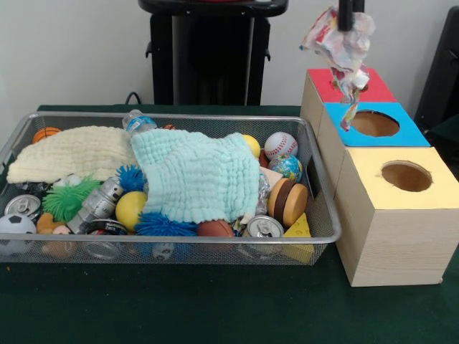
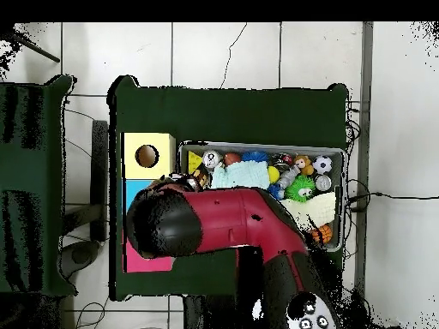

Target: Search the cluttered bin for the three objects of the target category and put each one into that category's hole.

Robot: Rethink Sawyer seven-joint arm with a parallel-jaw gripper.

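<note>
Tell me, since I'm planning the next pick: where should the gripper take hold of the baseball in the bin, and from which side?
Probably from straight above, closing across the widest part of the baseball. It sits exposed near the wire bin's back right corner in the front view, its upper half clear. The globe ball and yellow ball crowd its sides, so a sideways approach looks blocked.

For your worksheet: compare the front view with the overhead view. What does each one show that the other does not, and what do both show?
Front view only: the gripper holding a crumpled wrapper above the boxes, and the blue box's hole. In the overhead view the arm covers both.

Overhead view only: the red and black arm reaching over the boxes, the tiled floor around the table, and the whole green table.

Both: the wire bin full of balls, cans and cloths, with the pale green cloth on top, and the yellow box with its hole.
</note>
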